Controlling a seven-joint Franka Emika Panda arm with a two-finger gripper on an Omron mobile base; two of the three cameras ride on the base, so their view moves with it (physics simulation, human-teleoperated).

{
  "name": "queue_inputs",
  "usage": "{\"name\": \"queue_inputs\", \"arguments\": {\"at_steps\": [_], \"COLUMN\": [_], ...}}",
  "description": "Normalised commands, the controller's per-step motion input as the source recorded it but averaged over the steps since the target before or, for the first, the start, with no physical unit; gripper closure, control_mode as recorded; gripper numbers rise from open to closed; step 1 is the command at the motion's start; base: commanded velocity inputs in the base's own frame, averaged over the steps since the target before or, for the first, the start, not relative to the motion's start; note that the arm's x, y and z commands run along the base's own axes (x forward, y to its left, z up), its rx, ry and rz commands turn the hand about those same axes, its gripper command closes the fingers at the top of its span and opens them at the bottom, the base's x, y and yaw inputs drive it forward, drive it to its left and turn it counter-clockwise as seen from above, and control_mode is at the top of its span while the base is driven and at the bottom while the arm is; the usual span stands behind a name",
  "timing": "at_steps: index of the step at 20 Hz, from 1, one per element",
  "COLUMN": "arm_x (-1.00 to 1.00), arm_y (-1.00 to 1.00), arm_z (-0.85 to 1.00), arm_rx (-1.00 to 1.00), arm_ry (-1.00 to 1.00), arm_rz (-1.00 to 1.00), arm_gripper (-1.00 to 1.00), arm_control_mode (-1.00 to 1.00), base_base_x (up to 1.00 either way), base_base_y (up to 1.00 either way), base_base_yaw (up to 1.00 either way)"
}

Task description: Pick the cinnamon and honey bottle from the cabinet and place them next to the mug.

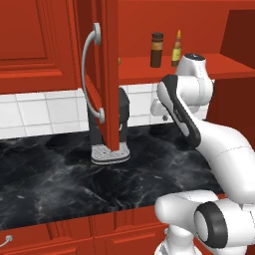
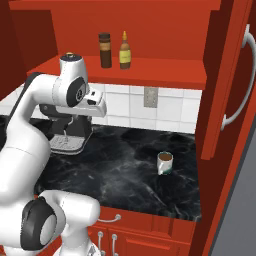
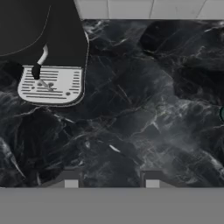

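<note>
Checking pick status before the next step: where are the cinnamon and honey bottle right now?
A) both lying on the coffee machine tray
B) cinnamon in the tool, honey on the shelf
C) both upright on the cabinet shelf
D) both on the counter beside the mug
C: the cinnamon and the honey bottle stand upright side by side on the cabinet shelf, while the mug sits alone on the counter.

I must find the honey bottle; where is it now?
The honey bottle stands on the cabinet shelf, just right of the cinnamon in the right base view.

You see the cinnamon (image 2: pixel 104 50) upright on the cabinet (image 2: pixel 150 70) shelf, honey bottle (image 2: pixel 124 51) just beside it, door open, mug (image 2: pixel 164 163) upright well below the shelf
</note>
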Motion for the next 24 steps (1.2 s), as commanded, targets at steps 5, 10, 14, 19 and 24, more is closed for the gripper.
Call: {"name": "queue_inputs", "arguments": {"at_steps": [5, 10, 14, 19, 24], "arm_x": [-0.08, -0.11, 0.0, 0.02, 0.04], "arm_y": [0.0, 0.0, 0.0, 0.01, 0.06], "arm_z": [0.01, 0.29, 0.55, 0.67, 0.59], "arm_rx": [0.03, 0.1, 0.08, 0.07, 0.03], "arm_ry": [-0.06, -0.2, -0.2, -0.15, -0.04], "arm_rz": [0.0, 0.0, 0.0, -0.02, -0.08], "arm_gripper": [-1.0, -1.0, -1.0, -1.0, -1.0], "arm_control_mode": [-1.0, -1.0, -1.0, -1.0, -1.0], "base_base_x": [0.0, 0.0, 0.0, 0.0, 0.0], "base_base_y": [0.0, 0.0, 0.0, 0.0, 0.0], "base_base_yaw": [0.0, 0.0, 0.0, 0.0, 0.0]}}
